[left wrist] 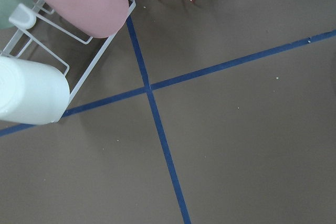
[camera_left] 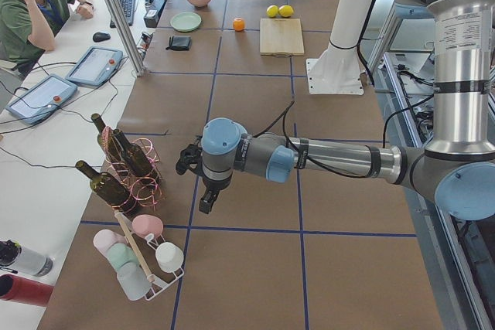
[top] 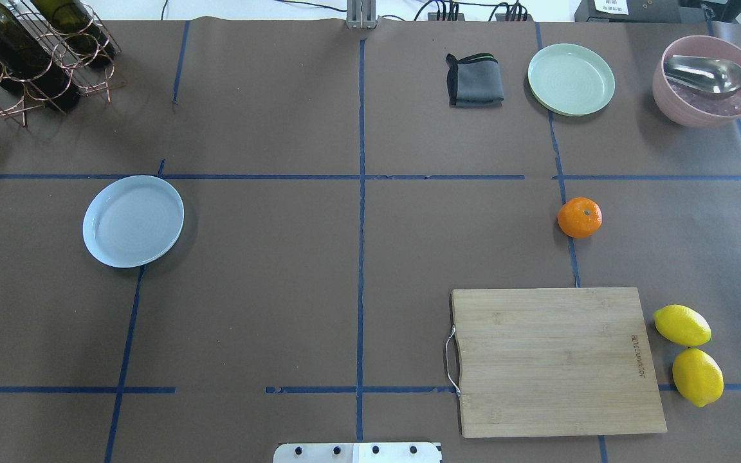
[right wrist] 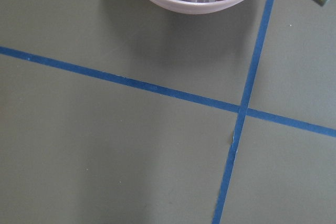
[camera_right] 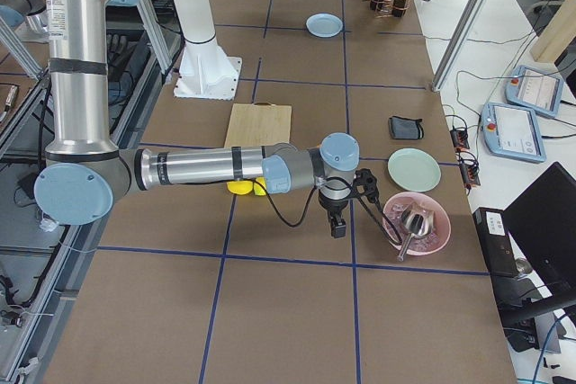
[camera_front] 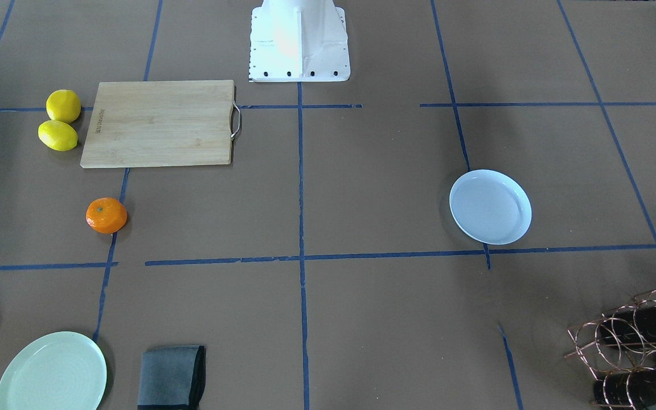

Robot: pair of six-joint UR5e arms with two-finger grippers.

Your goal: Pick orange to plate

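The orange (top: 579, 217) lies on the brown table on the robot's right side, beyond the cutting board, and it also shows as the orange (camera_front: 106, 215) in the front-facing view. Far across on the robot's left side, the pale bluish plate (top: 133, 220) sits empty. Neither gripper appears in the overhead or front-facing view. The left gripper (camera_left: 206, 205) hangs over the table's left end near the bottle rack. At the opposite end, the right gripper (camera_right: 337, 227) points down beside the pink bowl. I cannot tell whether either one is open or shut.
A wooden cutting board (top: 554, 360) lies in front of the orange, with two lemons (top: 682, 325) to its right. A green plate (top: 571, 79), grey cloth (top: 473, 80) and pink bowl with a ladle (top: 705, 80) line the far edge. A bottle rack (top: 29, 51) stands far left.
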